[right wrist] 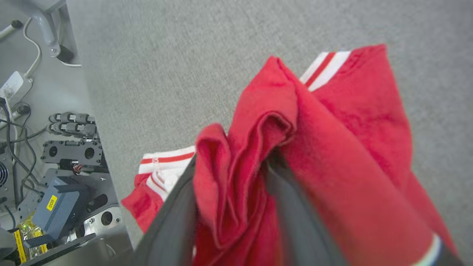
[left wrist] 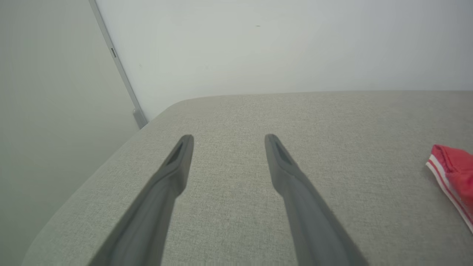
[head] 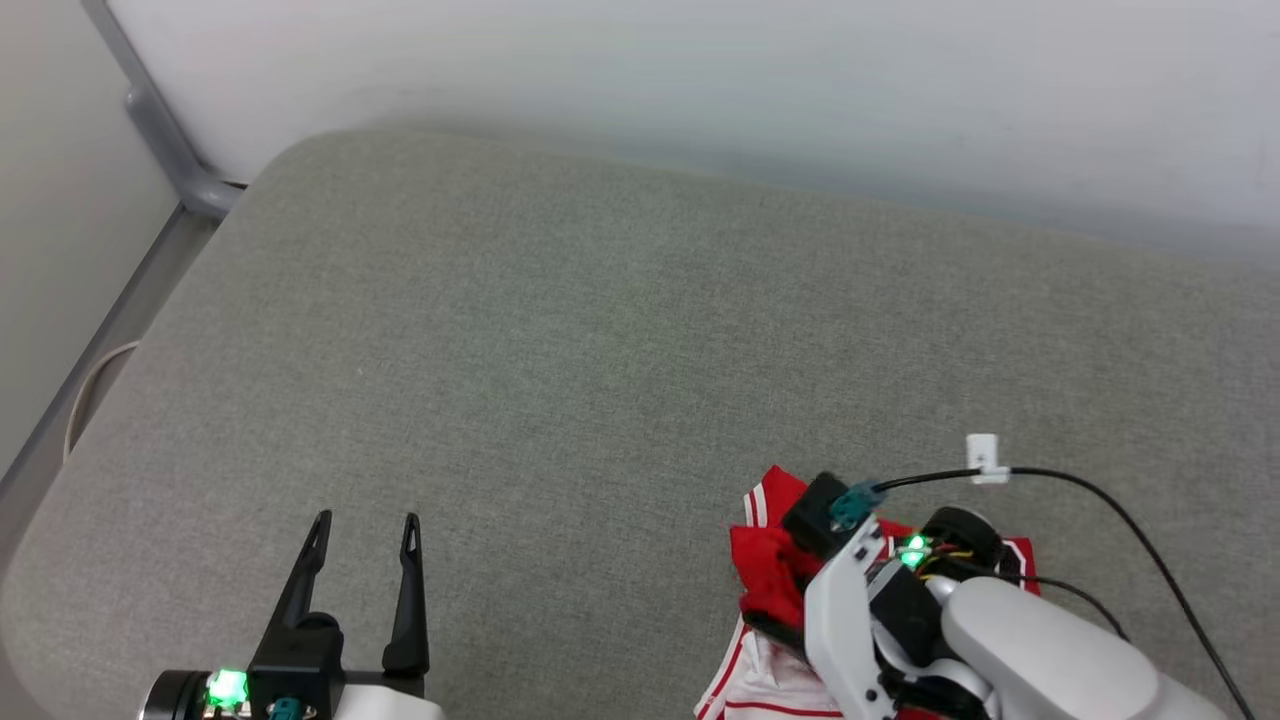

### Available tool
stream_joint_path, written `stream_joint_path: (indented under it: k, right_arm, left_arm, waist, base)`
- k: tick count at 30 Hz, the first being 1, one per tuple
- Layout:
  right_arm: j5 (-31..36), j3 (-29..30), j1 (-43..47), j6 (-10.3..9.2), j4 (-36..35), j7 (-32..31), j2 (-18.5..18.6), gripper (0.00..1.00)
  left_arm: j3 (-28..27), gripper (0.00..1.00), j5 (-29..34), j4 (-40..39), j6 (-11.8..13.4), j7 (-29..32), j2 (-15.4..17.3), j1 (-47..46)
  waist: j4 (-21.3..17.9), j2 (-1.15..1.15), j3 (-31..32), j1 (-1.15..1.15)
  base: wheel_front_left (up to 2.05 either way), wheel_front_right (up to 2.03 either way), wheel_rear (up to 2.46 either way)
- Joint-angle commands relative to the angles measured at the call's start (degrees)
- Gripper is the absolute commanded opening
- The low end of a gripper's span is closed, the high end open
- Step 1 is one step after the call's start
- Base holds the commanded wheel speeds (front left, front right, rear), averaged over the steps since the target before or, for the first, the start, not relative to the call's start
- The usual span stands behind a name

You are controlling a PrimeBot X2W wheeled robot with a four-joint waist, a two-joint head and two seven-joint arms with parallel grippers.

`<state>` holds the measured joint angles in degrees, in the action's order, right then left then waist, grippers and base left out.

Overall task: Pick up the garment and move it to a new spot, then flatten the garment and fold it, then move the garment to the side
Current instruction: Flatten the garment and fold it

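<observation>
Right tool (right wrist: 232, 166): fingers partly apart, red fold of garment (right wrist: 332, 147) bunched between them; gripped or loose, cannot tell. Garment crumpled at 5 o'clock on grey worktop (head: 600, 330). Left tool (head: 365, 520) wide, empty, at 7 o'clock.

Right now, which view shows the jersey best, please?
Right wrist view: the jersey lies close up, folds and striped trim around the right claw. The head view hides much behind the right arm; the left wrist view catches one edge.
</observation>
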<state>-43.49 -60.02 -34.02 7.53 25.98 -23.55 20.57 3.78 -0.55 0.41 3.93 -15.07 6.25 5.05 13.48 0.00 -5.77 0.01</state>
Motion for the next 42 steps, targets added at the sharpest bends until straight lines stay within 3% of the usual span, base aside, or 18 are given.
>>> stream_joint_path:
  k: [1,8,16,22,30,35,42]
  right_arm:
    - [-0.3,0.6,0.3,-0.09,-0.9,1.5,1.2,1.0]
    - [-0.8,7.2,4.1,-0.09,-8.2,9.3,6.8,1.0]
    - [5.0,22.5,11.6,-0.08,-11.4,18.7,8.0,1.0]
    - [15.9,37.3,18.5,-0.07,-11.8,27.5,3.9,1.0]
    - [30.7,54.0,28.3,-0.07,-16.5,36.0,-6.3,1.0]
    - [35.3,60.1,34.2,-0.07,-20.9,38.2,-12.9,1.0]
    - [37.2,62.3,40.5,-0.07,-25.1,38.7,-16.9,1.0]
  left_arm:
    - [-0.1,1.0,0.1,0.1,-0.3,-0.1,0.1,0.6]
    - [-1.1,1.0,0.0,-0.4,0.0,-0.1,0.7,2.5]
    - [-1.6,1.0,0.0,-0.3,0.0,-0.1,1.1,4.1]
    - [-1.3,1.0,0.5,-0.8,0.7,-0.1,0.6,4.9]
    - [-1.8,1.0,0.0,-0.6,0.8,-0.1,1.0,4.7]
    - [-1.5,1.0,0.0,-0.7,0.5,-0.1,1.2,5.0]
    - [-1.3,1.0,0.1,-1.1,0.4,-0.1,1.5,5.5]
  waist:
    - [-0.7,0.0,0.9,-0.01]
    - [-4.0,0.0,3.8,-0.01]
    - [-8.2,0.0,6.6,-0.01]
    - [-10.3,0.0,7.6,-0.01]
    - [-11.5,0.0,8.2,-0.01]
    - [-11.6,0.0,8.6,-0.01]
    - [-11.8,0.0,9.0,-0.01]
  base:
    - [0.0,0.0,0.0]
    - [0.0,0.0,0.0]
    - [0.0,0.0,0.0]
    - [0.0,0.0,0.0]
    - [0.0,0.0,0.0]
    - [0.0,0.0,0.0]
    - [0.0,0.0,0.0]
